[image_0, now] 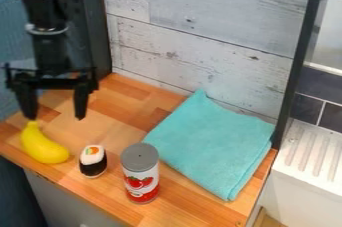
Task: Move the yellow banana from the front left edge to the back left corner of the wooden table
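The black gripper point(56, 118) hangs at the left, above the wooden counter, with its two fingers spread wide and nothing between them. Just below it, nearest its left finger, lies a yellow banana point(43, 144) with its stem end pointing up toward the back. Right of the banana stands a small black and white sushi piece point(93, 161) with an orange and green top. A can point(141, 173) with a grey lid and red tomatoes on its label stands upright beside the sushi. A folded turquoise cloth point(212, 145) lies flat on the counter's right part.
The wooden counter point(124, 98) has its front edge running from the left down to the lower right. Whitewashed boards point(200, 36) rise behind it, with a dark panel at the back left. Past a dark post point(302, 46) at the right is a white ribbed drainboard point(312, 153).
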